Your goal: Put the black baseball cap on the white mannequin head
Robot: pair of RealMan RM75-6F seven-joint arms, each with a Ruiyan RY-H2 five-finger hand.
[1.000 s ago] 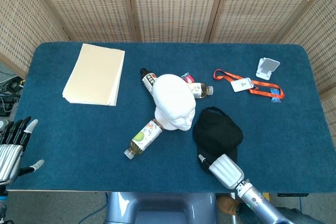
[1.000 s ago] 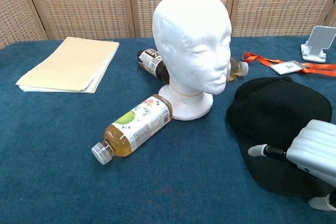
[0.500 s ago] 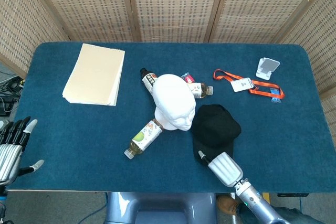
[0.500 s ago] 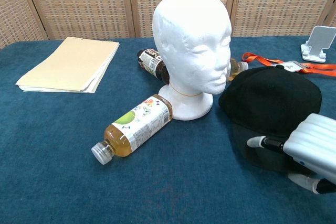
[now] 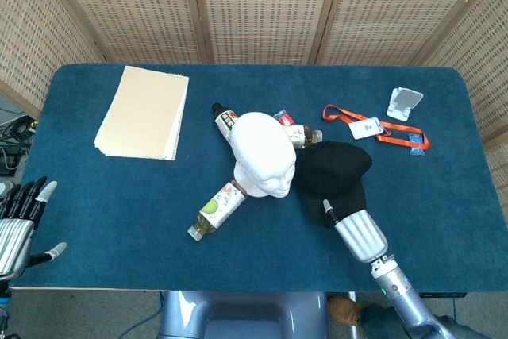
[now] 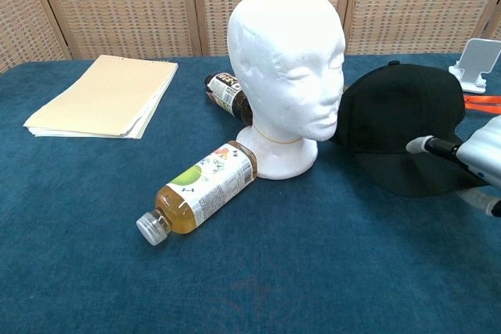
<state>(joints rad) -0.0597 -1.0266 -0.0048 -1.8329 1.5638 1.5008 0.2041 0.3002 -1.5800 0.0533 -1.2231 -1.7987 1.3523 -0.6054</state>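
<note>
Holding the cap (image 5: 336, 171) by its brim, our right hand (image 5: 359, 232) has it raised just at three o'clock of the mannequin head (image 5: 263, 153). Our left hand (image 5: 19, 224) waits at the bench's (image 5: 119, 196) eight o'clock edge, fingers spread, holding nothing.

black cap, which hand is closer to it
Right. The right hand holds the black cap by its brim; the left hand is far off at the table's left edge.

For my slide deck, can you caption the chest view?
Right hand holds the black baseball cap raised beside the white mannequin head, not yet on it.
</note>
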